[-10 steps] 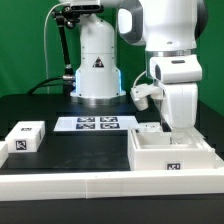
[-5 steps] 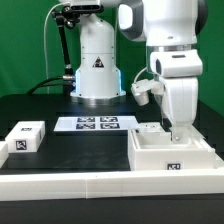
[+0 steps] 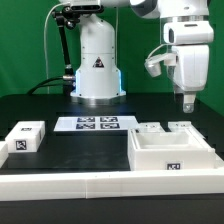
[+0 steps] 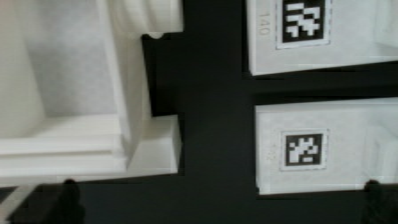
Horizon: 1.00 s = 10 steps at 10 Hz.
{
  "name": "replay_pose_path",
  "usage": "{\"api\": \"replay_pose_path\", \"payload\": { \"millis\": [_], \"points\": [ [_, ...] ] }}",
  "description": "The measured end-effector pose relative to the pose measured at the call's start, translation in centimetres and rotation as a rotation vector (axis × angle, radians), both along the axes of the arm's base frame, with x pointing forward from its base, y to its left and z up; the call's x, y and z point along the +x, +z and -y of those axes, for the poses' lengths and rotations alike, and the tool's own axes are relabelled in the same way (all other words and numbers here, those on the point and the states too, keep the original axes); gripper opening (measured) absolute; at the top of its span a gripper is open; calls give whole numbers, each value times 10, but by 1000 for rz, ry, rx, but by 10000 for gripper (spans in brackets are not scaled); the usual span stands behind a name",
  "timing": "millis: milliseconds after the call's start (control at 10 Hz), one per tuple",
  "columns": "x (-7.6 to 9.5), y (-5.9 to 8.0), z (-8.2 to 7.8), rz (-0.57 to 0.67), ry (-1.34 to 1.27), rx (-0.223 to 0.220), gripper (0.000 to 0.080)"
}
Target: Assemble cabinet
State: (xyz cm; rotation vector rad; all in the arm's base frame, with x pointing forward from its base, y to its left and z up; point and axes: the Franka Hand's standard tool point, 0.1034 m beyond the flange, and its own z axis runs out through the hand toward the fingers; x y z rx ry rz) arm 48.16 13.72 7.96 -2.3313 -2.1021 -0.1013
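Note:
The cabinet, a large open white box with a marker tag on its front, sits on the black table at the exterior view's right. Two small white tagged panels lie just behind it. My gripper hangs well above the right-hand panel, open and empty. In the wrist view the cabinet's wall is beside the two tagged panels. My gripper shows only its dark fingertips, far apart with nothing between them.
A small white tagged block lies at the exterior view's left. The marker board lies in front of the robot base. A white ledge runs along the table's front edge.
My gripper has risen from the cabinet's open top to well above the panels behind it, shifting slightly toward the exterior view's right. The parts have not moved.

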Motion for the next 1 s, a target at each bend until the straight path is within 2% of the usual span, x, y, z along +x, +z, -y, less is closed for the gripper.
{"api": "replay_pose_path", "payload": {
  "millis": [400,500,600,800,900,1000],
  "points": [
    [-2,-2,-1,-4,-7,1,797],
    [-21,-10,-18,-11,3,13,797],
    [-31,-14,-24,-20,19,15,797],
    [-47,-23,-38,-14,12,37,797],
    [-54,-30,-39,-23,15,41,797],
    [-52,-29,-38,-23,12,41,797]
  ]
}}
